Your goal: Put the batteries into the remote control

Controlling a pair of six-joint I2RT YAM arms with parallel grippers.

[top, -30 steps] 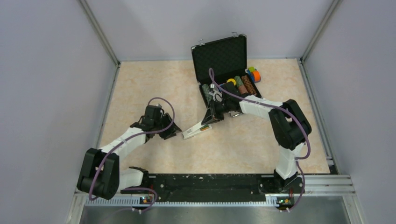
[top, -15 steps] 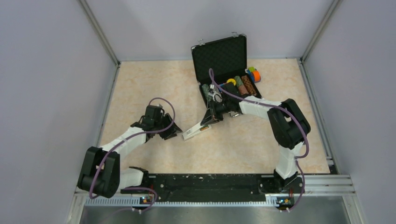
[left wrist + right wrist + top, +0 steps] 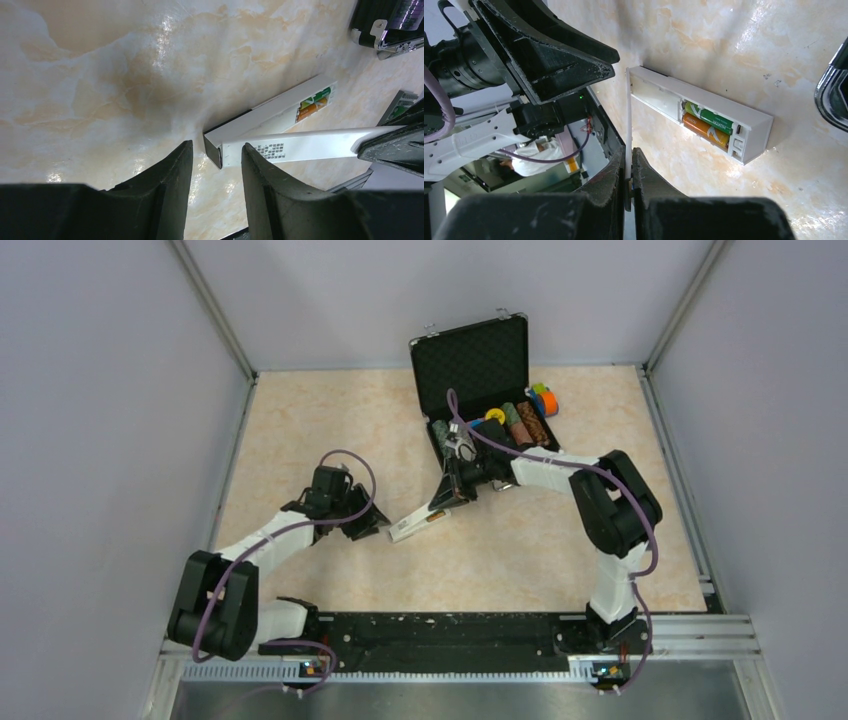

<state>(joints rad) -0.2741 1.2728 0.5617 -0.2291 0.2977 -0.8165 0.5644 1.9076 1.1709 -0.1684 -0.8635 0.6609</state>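
The right end effector (image 3: 628,160) is pinched tight on a thin white battery cover (image 3: 628,120), held on edge. The cover's far end meets one end of the remote control (image 3: 659,97). The remote, a slim white bar, lies flat on the desk just beyond the fingertips. Its bay is uncovered, with the batteries (image 3: 706,125) side by side inside, one green and one orange. The left end effector (image 3: 217,147) stands partly open and grips nothing, its fingers either side of that same end of the remote. The desk (image 3: 300,420) is pale and marbled, with grey walls on three sides. An open black case (image 3: 470,365) stands close beyond the right end effector. Open desk stretches from the left end effector to the left wall.
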